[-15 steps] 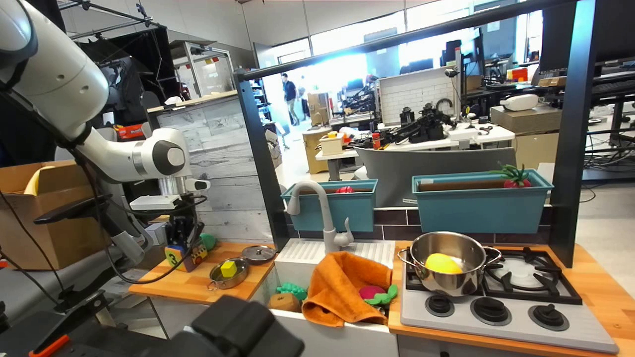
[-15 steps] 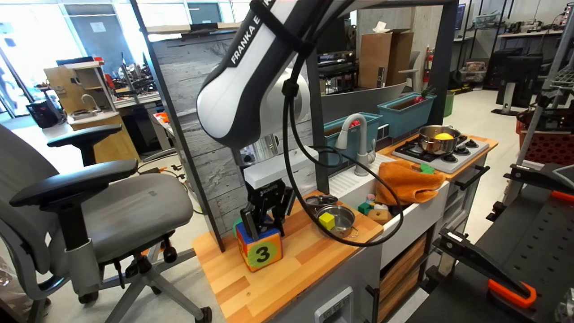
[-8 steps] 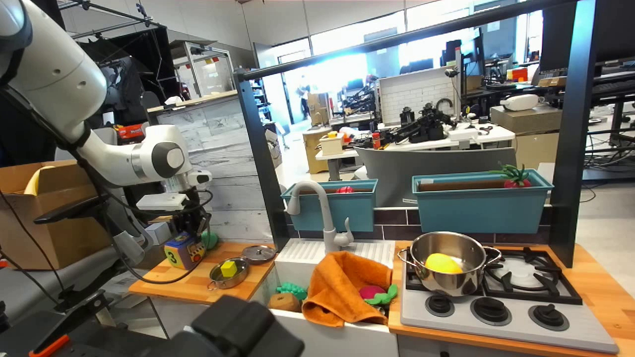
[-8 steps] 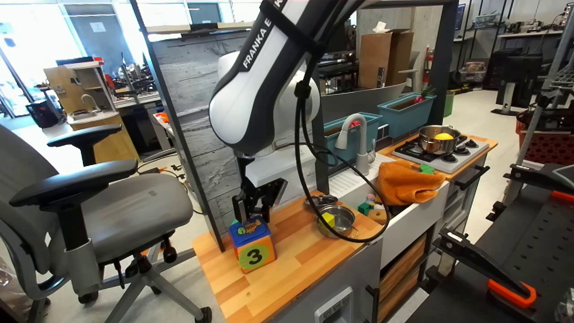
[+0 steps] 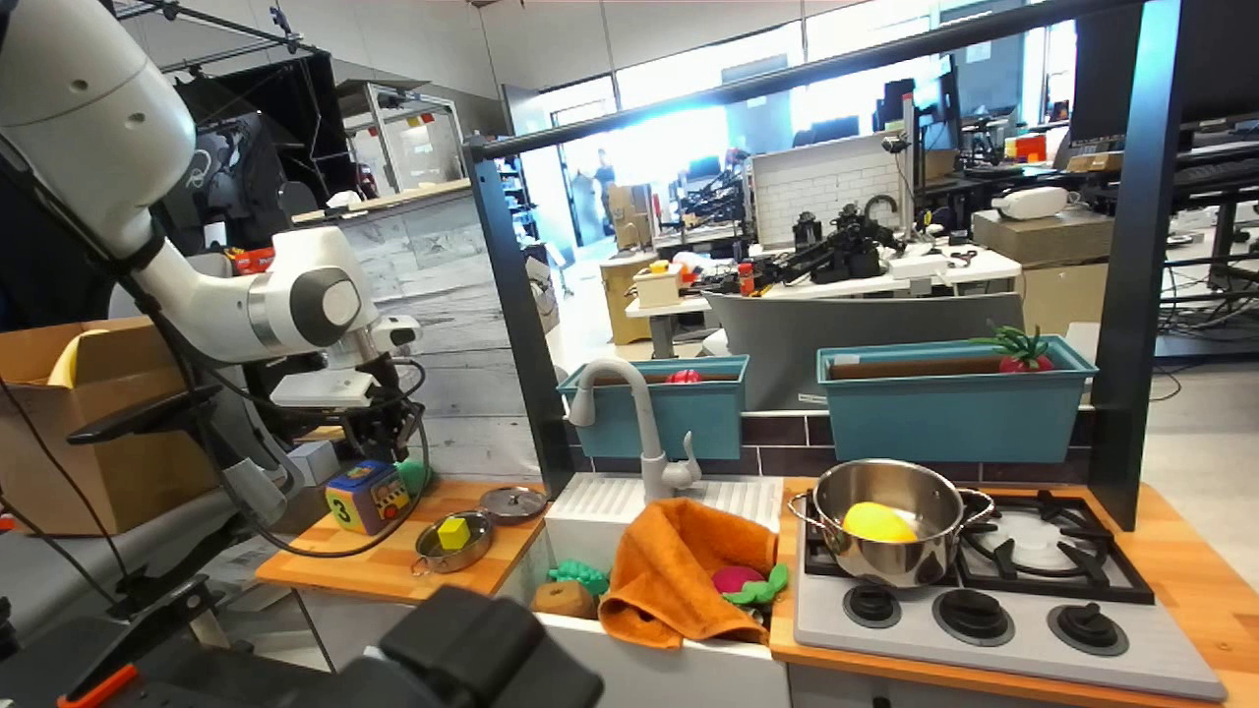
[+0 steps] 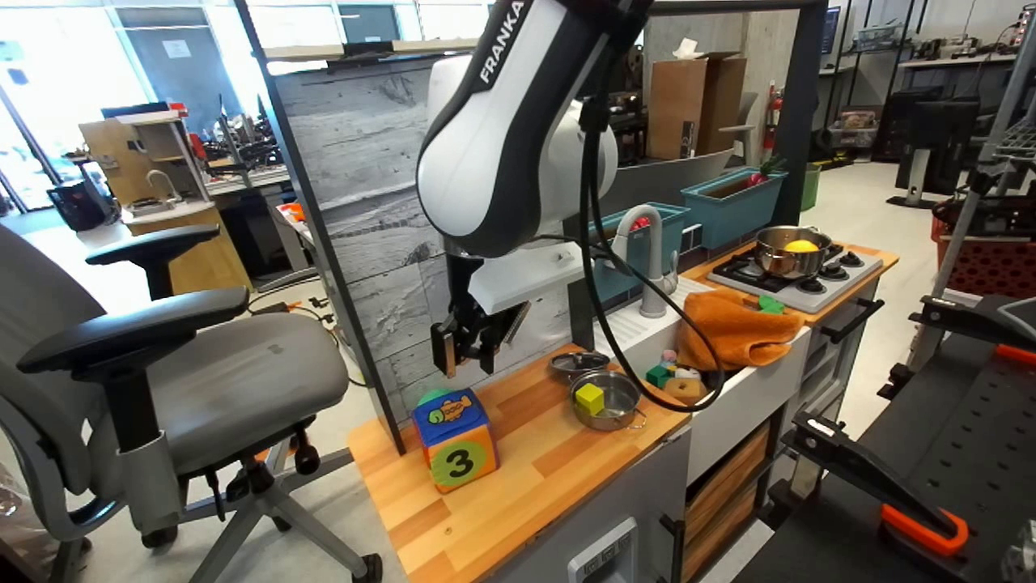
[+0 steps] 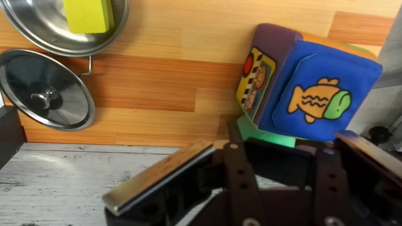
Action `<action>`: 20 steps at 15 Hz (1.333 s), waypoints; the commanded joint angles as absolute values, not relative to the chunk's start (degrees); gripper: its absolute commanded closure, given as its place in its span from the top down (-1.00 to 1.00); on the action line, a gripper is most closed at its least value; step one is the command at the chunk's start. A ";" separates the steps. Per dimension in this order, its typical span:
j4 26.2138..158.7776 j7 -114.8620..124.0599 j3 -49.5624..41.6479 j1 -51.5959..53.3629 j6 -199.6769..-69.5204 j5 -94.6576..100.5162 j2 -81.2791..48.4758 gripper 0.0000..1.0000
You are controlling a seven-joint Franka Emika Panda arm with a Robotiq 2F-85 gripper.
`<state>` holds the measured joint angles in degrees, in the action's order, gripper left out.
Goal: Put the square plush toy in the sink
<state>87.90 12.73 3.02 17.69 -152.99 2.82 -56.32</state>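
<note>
Arm [image 6: 490, 174] aslant over the wooden counter [image 6: 550, 465], fingers [image 7: 158, 174] wide apart above the square plush toy [image 6: 457, 441].

The arm [image 5: 89, 118] is white and round, with small grey dots [image 5: 136, 120] and a dark grey ring [image 5: 307, 313] round a white cap [image 5: 341, 303]. White letters [image 6: 502, 42] on black say FRANKA. Thick black cables [image 6: 595, 190] make a big loop. A flat white block [image 6: 526, 279] sits by the black hand [image 6: 481, 344], whose fingers [image 7: 157, 177] have flat, tan sides with shiny edges, and in the wrist view round screws [image 7: 333, 221] show
</note>
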 commanded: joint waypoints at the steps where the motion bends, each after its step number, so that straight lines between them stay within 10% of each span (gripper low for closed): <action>1: 94.05 11.92 3.44 17.16 -154.26 2.03 -51.91 -0.37; 10: 96.52 9.65 6.27 15.15 -152.15 0.65 -49.95 0.94; 20: 91.96 1.32 12.89 11.23 -143.77 -4.35 -52.94 1.00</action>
